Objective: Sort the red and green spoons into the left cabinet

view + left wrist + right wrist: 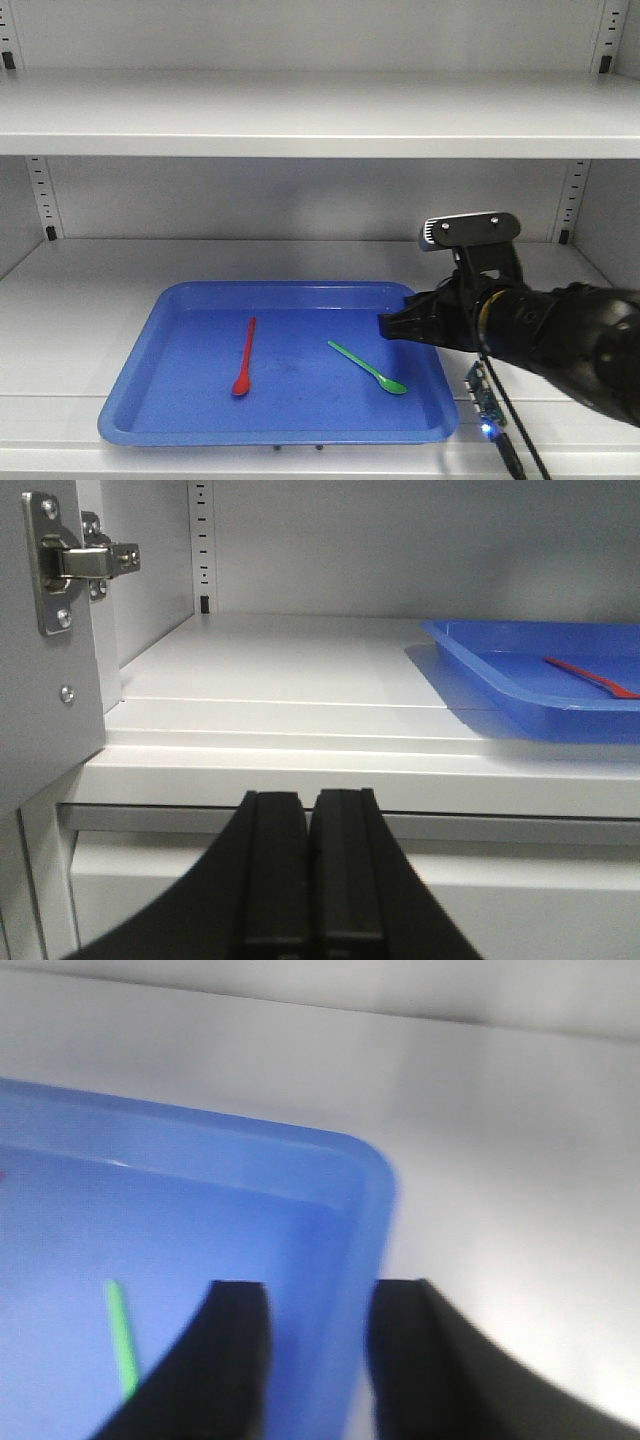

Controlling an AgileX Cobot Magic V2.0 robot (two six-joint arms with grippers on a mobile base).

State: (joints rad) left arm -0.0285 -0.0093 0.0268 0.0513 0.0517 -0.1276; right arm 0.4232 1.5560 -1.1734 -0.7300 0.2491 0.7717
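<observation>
Both spoons lie in the blue tray [150,390] on the cabinet shelf [90,300]: red spoon [244,358] left, green spoon [366,367] right, well apart. Sorting appears complete. Right gripper [318,1360] empty, jaws apart, above the tray's corner; left gripper [305,865] closed, empty, outside the shelf

Lab — bare grey shelving cabinet [320,110].

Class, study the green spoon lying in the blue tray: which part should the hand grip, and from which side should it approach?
Probably the handle's middle, from above. The green spoon lies flat in the blue tray, its thin handle free, and the raised rim blocks a sideways approach.
</observation>
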